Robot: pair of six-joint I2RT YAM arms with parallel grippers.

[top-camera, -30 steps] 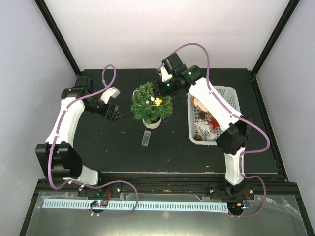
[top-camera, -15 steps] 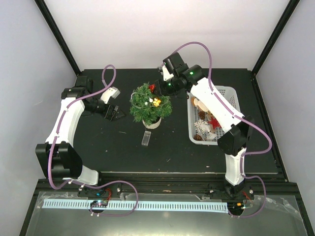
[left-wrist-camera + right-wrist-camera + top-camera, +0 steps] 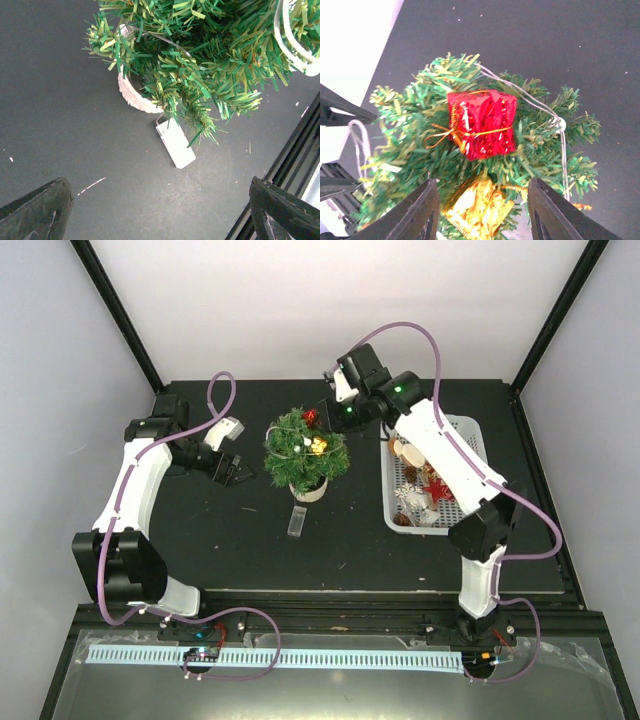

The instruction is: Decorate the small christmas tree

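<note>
Red gift box [image 3: 481,123] left on small christmas tree [image 3: 300,462]; right fingers [image 3: 417,212] withdrawn.

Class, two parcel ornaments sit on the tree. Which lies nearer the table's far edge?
The red parcel, on the far side of the tree; the gold parcel sits nearer its middle.

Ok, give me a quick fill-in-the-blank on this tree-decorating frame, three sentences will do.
1. On the small christmas tree, a gift-box ornament coloured ____ sits just above a gold one.
2. The left gripper beside the tree is ____ and holds nothing.
3. In the top view, the white basket stands on the tree's ____ side.

Missing words: red; open; right.
</note>
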